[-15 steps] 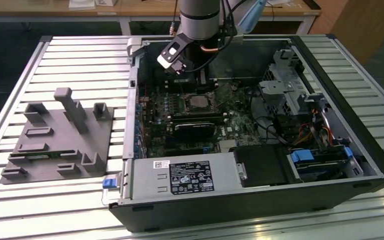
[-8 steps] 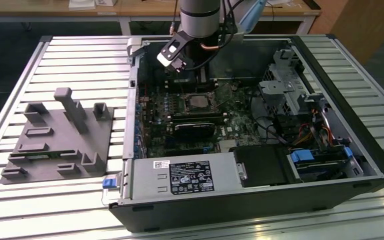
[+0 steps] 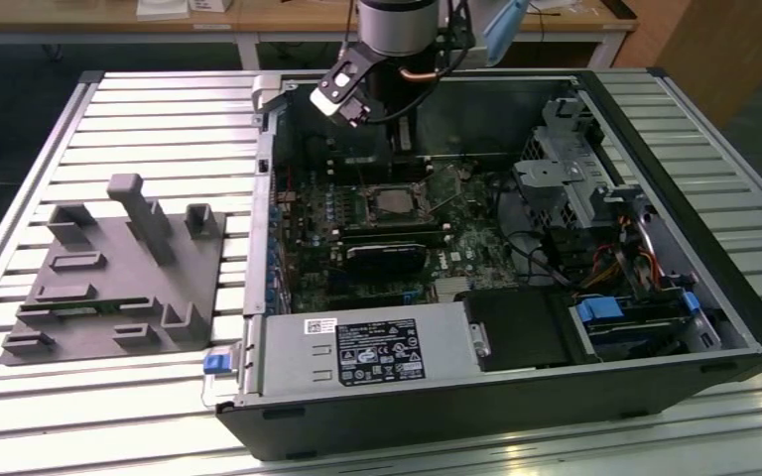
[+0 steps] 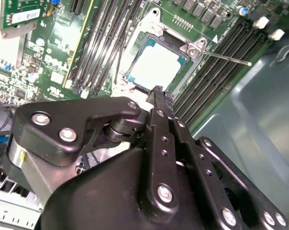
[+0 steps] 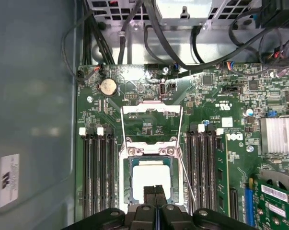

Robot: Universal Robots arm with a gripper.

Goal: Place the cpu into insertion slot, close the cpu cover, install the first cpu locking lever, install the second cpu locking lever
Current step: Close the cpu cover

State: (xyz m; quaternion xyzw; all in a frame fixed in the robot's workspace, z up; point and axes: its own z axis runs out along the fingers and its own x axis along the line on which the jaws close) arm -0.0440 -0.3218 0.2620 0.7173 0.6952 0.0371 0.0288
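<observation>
The cpu [image 5: 151, 178] lies flat in the insertion slot [image 5: 126, 168], its pale metal top showing; it also appears as the cpu [image 4: 156, 67] and the cpu [image 3: 395, 203]. The cpu cover [image 5: 151, 110] stands flipped open past the slot's far side, toward the cables. One thin locking lever [image 5: 185, 175] sticks out loose beside the slot, seen again as the lever [image 4: 225, 56]. My gripper [image 5: 155, 191] hovers over the cpu's near edge, shut with nothing between its fingers, also seen as the gripper [image 4: 158, 92]. In the exterior view the gripper [image 3: 404, 139] hangs above the board's back part.
The open computer case [image 3: 698, 297] lies on a slatted table. Black memory slots [image 5: 96, 172] flank the socket. A labelled silver-grey power supply [image 3: 381, 352] sits at the front, a drive cage [image 3: 567, 178] and cables at the exterior view's right. A grey fixture [image 3: 116, 268] stands outside the case.
</observation>
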